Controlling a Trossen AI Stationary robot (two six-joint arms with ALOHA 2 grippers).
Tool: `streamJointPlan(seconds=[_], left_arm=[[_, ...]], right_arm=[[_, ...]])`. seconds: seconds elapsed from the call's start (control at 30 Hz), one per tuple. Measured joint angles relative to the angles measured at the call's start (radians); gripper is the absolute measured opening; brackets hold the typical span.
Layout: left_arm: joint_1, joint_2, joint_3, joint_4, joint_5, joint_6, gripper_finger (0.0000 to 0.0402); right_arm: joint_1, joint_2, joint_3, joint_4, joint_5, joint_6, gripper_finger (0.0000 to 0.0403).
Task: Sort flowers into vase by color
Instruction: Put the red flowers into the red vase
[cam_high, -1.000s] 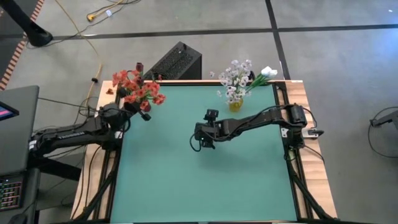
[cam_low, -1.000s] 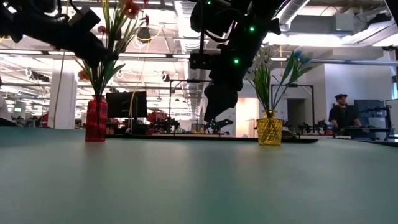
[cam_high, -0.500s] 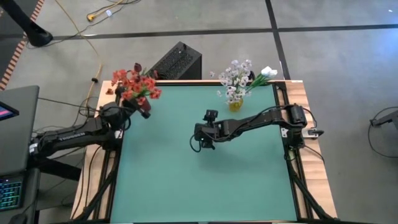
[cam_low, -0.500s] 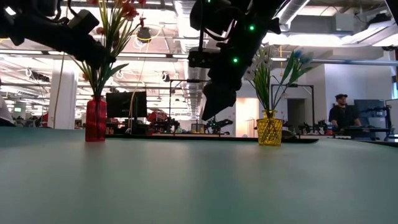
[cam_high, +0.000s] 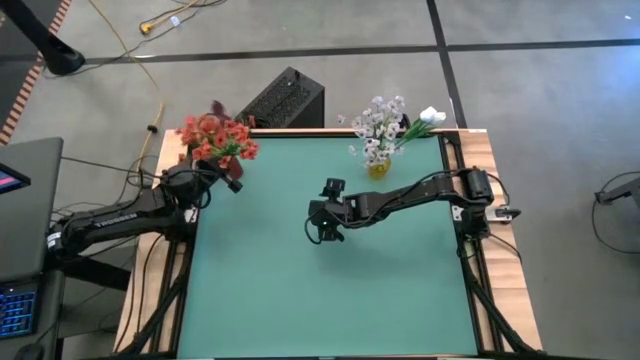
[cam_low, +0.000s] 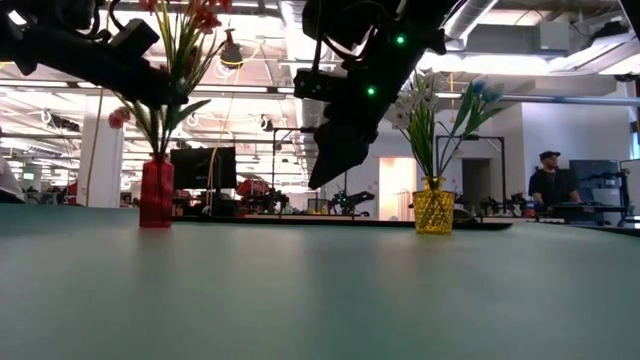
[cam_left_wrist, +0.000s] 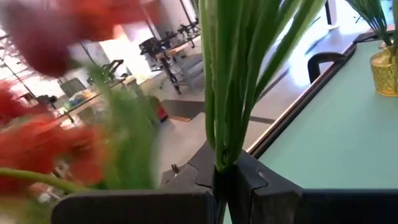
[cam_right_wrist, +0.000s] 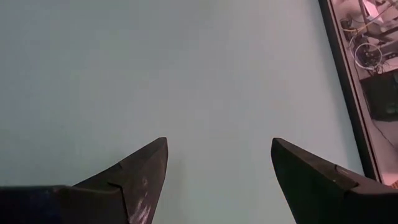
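Note:
Red-orange flowers (cam_high: 217, 135) rise on green stems (cam_low: 172, 60) above a red vase (cam_low: 155, 192) at the table's far left corner. My left gripper (cam_high: 231, 181) is beside them, shut on green stems (cam_left_wrist: 222, 93). In the left wrist view blurred red blossoms (cam_left_wrist: 56, 134) show next to the stems. White flowers (cam_high: 382, 125) stand in a yellow vase (cam_low: 433, 206) at the far edge, right of the middle. My right gripper (cam_high: 322, 230) hangs open over the middle of the green table, slanting down, with nothing between its fingers (cam_right_wrist: 140, 174). My left gripper pinches a bunch of green stems and leaves (cam_left_wrist: 221, 160) between its two fingers. The fingers come in level and lie across the stems, which stand upright above them. The lower ends stand in the red vase.
The green table top (cam_high: 330, 290) lies bare in front of both arms. A black box (cam_high: 285, 98) stands on the floor behind the far edge. In the low view a person (cam_low: 546, 180) stands in the room far behind the table.
My left gripper has rolled in place with the stems, and the red-orange blossoms have swung a little toward the far left corner. My right gripper has tipped slightly, its fingertips swinging toward the table's left; it stays open.

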Motion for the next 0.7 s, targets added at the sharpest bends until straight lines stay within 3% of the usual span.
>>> streamJointPlan(seconds=[0.2, 0.3, 0.47, 0.6, 0.7], left_arm=[[0.000, 0.000, 0.000, -0.001, 0.000, 0.007, 0.0000], [0.000, 0.000, 0.000, -0.001, 0.000, 0.003, 0.0000], [0.000, 0.000, 0.000, -0.001, -0.007, -0.047, 0.0000], [0.000, 0.002, 0.000, -0.003, -0.027, -0.075, 0.0000], [0.000, 0.002, 0.000, -0.009, -0.028, -0.075, 0.0000]], right_arm=[[-0.001, 0.000, 0.000, 0.025, 0.000, -0.004, 0.0311], [-0.012, 0.000, 0.000, 0.131, -0.048, -0.012, 0.0311], [-0.077, 0.000, -0.099, 0.647, -0.286, -0.006, 0.0311], [-0.126, 0.031, -0.169, 0.988, -0.317, 0.041, 0.0311], [-0.152, 0.097, -0.157, 1.109, -0.364, 0.084, 0.0311]])
